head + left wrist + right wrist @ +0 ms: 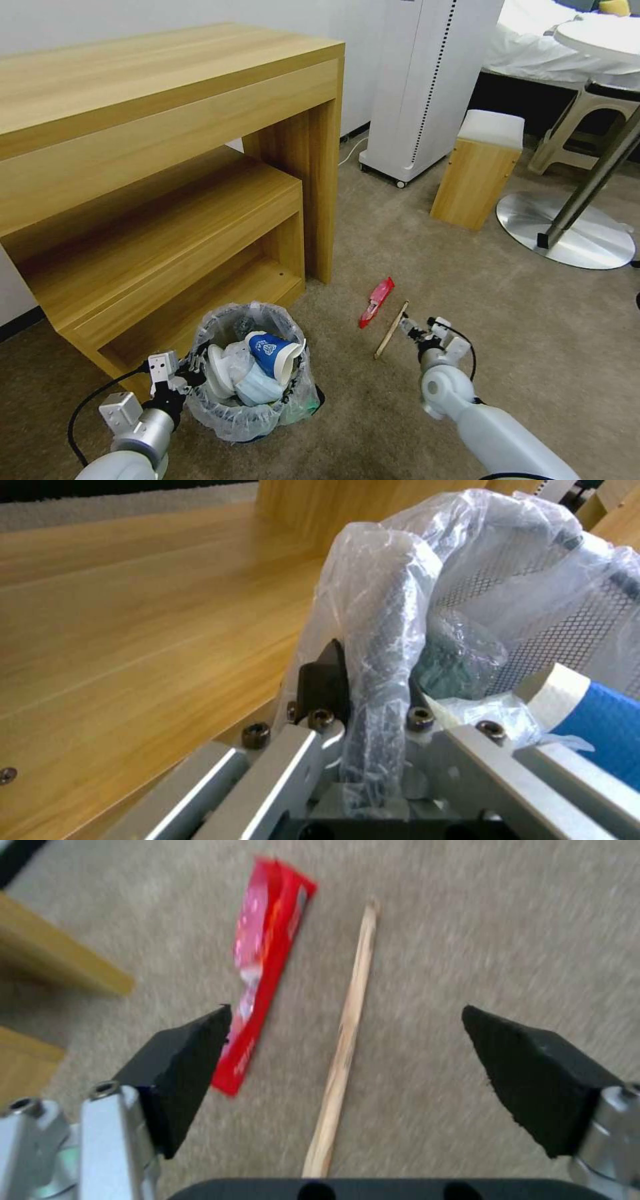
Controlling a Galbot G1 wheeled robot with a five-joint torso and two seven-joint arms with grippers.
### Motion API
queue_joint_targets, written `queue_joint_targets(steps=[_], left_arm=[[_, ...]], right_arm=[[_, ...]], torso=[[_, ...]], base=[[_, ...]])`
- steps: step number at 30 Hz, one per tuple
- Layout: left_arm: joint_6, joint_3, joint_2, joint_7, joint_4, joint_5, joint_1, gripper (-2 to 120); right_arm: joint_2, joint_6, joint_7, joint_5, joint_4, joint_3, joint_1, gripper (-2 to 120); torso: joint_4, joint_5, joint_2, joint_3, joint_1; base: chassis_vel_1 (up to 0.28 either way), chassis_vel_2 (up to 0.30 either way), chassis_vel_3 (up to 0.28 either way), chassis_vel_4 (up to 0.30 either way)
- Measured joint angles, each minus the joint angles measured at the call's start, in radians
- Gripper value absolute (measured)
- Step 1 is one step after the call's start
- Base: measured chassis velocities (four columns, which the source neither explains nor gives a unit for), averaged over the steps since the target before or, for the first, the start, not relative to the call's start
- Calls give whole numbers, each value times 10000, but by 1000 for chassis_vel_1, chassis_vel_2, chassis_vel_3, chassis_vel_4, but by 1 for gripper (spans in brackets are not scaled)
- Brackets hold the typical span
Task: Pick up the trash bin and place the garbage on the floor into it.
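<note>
The black trash bin [233, 413] with its clear bag liner stands low in front of the wooden shelf, holding a blue-white cup [270, 352], a pale blue mask [257, 390] and other litter. My left gripper [190, 373] is shut on the bin's bagged rim [383, 680]. On the carpet lie a red wrapper [377, 301] and a wooden stick [391, 329]. My right gripper [415, 331] hovers open just above the stick [347, 1040], its fingers on either side of it, with the wrapper [263, 965] beside one pad.
A wooden desk with a lower shelf [167, 200] stands close behind the bin. A white floor unit [427, 87], a small wooden stool [477, 170] and a round metal table base [567, 233] stand beyond the litter. Open carpet surrounds the stick.
</note>
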Motion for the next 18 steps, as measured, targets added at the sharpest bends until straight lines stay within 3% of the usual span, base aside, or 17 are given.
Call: queue_joint_targets(steps=[8,18], left_arm=[[3,-53,-62,-7,-108,8,54,2],[3,-57,-83,-15,-202,8,116,2]], right_arm=[[1282,-122,-27,-847,-1350,-68,145,92],[1834,187,-396,-1505,-2586,4,225,86]], torso=[[0,0,0,-1,0],[-1,1,0,-1,0]], base=[[0,0,0,0],[0,0,0,0]])
